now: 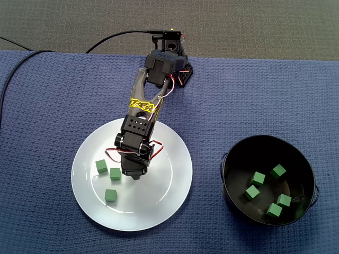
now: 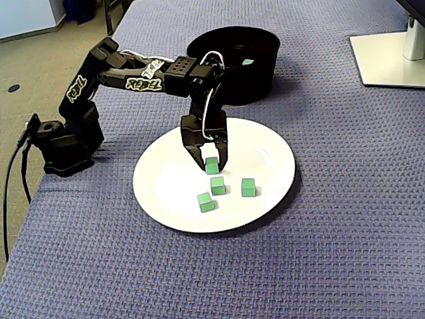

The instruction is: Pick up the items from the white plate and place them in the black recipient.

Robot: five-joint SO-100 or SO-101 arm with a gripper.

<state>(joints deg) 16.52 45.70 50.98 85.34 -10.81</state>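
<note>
Low over the white plate (image 1: 159,209) (image 2: 166,186), my gripper (image 2: 212,164) points down with its two fingers closed against the sides of a green cube (image 2: 212,166) at plate level. From above, the gripper (image 1: 132,173) hides that cube. Three more green cubes lie on the plate just beside it (image 1: 115,173) (image 1: 101,166) (image 1: 110,195), also seen in the other fixed view (image 2: 218,185) (image 2: 248,187) (image 2: 206,202). The black bowl (image 1: 296,161) (image 2: 232,76) stands apart from the plate and holds several green cubes (image 1: 258,178).
A blue woven cloth (image 1: 47,106) covers the table. The arm's base (image 1: 172,53) (image 2: 63,143) sits at the cloth's edge, with a black cable (image 1: 32,53) running off it. A white monitor foot (image 2: 388,56) stands in one corner.
</note>
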